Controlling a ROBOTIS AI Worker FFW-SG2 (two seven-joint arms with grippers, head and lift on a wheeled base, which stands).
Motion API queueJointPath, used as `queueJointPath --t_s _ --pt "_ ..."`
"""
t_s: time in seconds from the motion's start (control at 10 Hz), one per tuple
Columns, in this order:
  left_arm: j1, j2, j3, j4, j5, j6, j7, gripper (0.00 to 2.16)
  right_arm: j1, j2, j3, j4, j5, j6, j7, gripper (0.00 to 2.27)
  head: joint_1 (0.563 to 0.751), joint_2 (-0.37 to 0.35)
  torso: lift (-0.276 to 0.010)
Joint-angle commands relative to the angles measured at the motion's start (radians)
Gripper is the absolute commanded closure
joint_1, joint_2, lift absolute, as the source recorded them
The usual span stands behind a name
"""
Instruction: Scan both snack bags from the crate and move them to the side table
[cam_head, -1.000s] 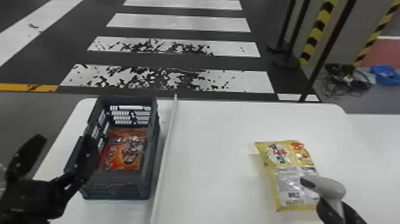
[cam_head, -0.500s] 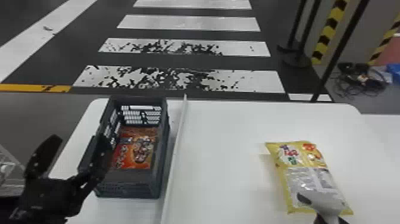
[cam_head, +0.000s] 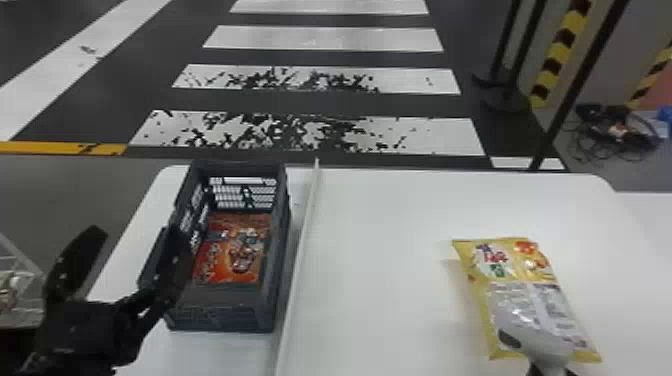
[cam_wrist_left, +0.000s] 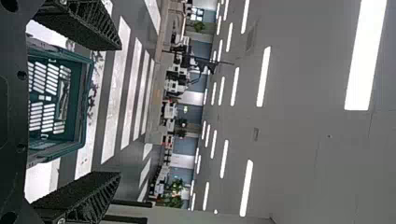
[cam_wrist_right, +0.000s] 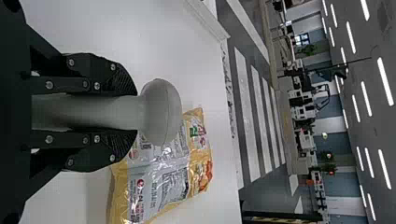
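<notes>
In the head view an orange-red snack bag (cam_head: 232, 255) lies in the dark crate (cam_head: 220, 300) on the left of the white table. My left gripper (cam_head: 135, 250) stands open at the crate's near left side, nothing between its fingers; in the left wrist view the left gripper (cam_wrist_left: 112, 109) has the crate (cam_wrist_left: 86, 102) beyond it. A yellow snack bag (cam_head: 525, 295) lies right of the divider. Over its near part is a light-grey handheld scanner (cam_head: 540, 345), held by my right gripper (cam_head: 545, 372). In the right wrist view the right gripper (cam_wrist_right: 135, 112) is shut around the scanner's handle (cam_wrist_right: 102, 112), beside the yellow bag (cam_wrist_right: 163, 172).
A raised white strip (cam_head: 297, 250) divides the table (cam_head: 380, 260) just right of the crate. Beyond the far edge are striped floor, black posts (cam_head: 575, 90) and a heap of cables (cam_head: 615, 132).
The head view has turned, so table, crate and yellow bag sit farther right in it. Relative to the yellow bag, the scanner in my right gripper has moved left and nearer. My left gripper keeps its place beside the crate.
</notes>
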Motion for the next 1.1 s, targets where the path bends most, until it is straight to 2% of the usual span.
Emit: queueJointPath --t_s 0.0,0.2,0.3,0.4,0.7,0.8,1.0 --pt "0.003 0.000 0.003 0.000 -0.004 0.000 0.000 0.03 -0.016 -0.001 -0.021 -0.016 -0.017 -0.003 0.000 2.24 0.695 0.027 -0.095" --pt "0.016 0.004 0.004 -0.003 -0.013 -0.010 0.000 0.03 -0.145 -0.018 -0.124 -0.008 -0.034 0.153 0.000 2.24 0.695 0.012 -0.095" --pt "0.036 0.015 0.006 -0.020 -0.021 -0.022 -0.003 0.03 -0.213 -0.046 -0.175 0.013 -0.061 0.230 -0.001 2.24 0.695 -0.024 -0.095" --pt "0.059 0.007 0.006 -0.025 -0.039 -0.052 -0.002 0.03 -0.294 -0.084 -0.199 0.067 -0.077 0.301 -0.001 2.24 0.695 -0.075 -0.095" --pt "0.134 -0.002 0.019 -0.042 -0.074 -0.138 0.011 0.03 -0.472 -0.172 -0.210 0.252 -0.087 0.380 -0.005 2.24 0.695 -0.179 -0.095" --pt "0.144 -0.010 0.019 -0.045 -0.091 -0.138 0.014 0.03 -0.552 -0.210 -0.198 0.369 -0.089 0.380 -0.003 2.24 0.695 -0.189 -0.095" --pt "0.167 -0.011 0.022 -0.051 -0.113 -0.135 0.021 0.03 -0.690 -0.277 -0.150 0.553 -0.081 0.322 -0.003 2.24 0.695 -0.236 -0.095"
